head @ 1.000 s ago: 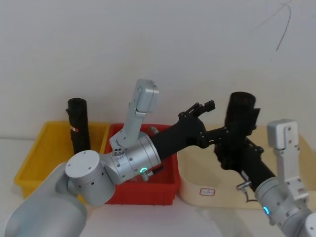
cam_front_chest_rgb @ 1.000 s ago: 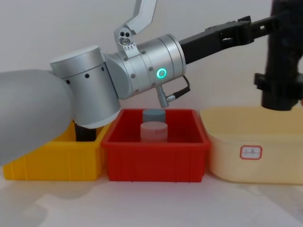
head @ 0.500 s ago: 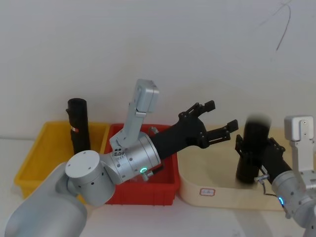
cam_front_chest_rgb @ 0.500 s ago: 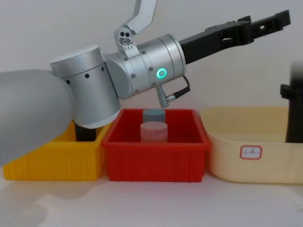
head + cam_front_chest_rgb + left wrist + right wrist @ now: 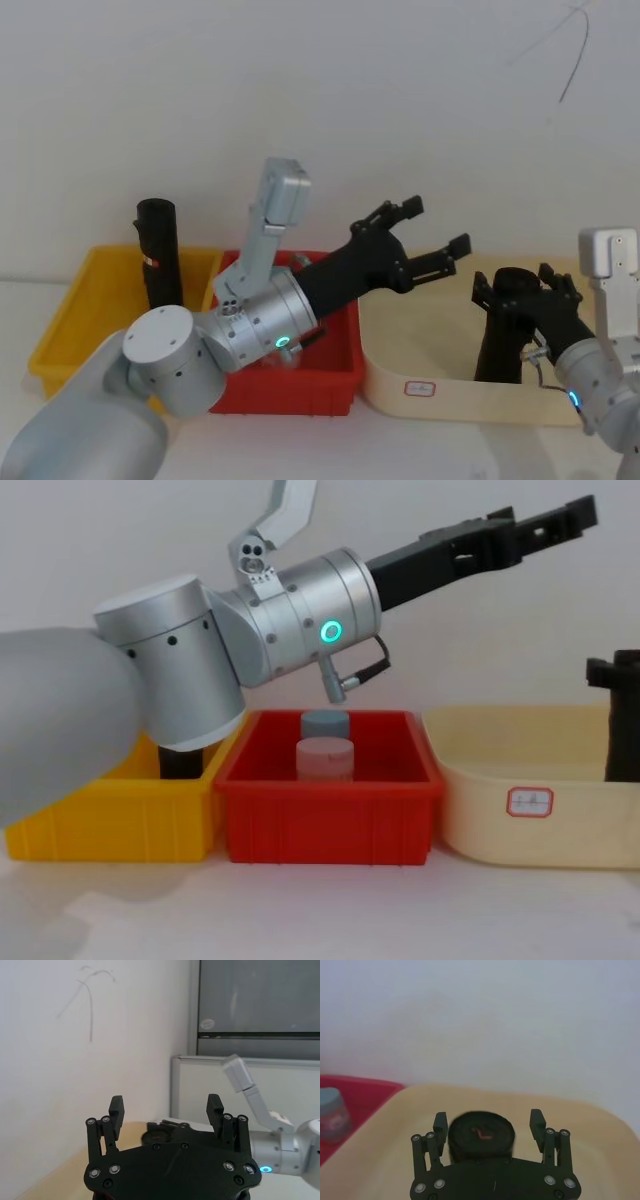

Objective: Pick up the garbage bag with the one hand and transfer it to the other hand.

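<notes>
Nearest the robot, the left arm reaches forward and up. The left gripper hangs in the air with its fingers spread wide and nothing between them. Below it on the desk is the red bin, which holds two small jars.

Off to that gripper's right side and lower down, the right gripper hangs over the beige bin. Its fingers are also spread. The garbage bag stands upright inside the bin, its top between those fingers and its body reaching down below them to the bin floor. The wrist view shows a clear gap on one side and a narrow one on the other, so the bag is bracketed, not pinched.

With the bag away from the left gripper and framed by the right one, the handover looks finished. The step in hand reads as a release into the bin, though these frames alone cannot rule out a grasp about to close. If it is a release, the next move calls for a straight lift clear of the roll's top, since a sideways brush could tip the tall roll over.

Farthest back, well beyond the left gripper's other side, a slimmer black roll stands in the yellow bin.
</notes>
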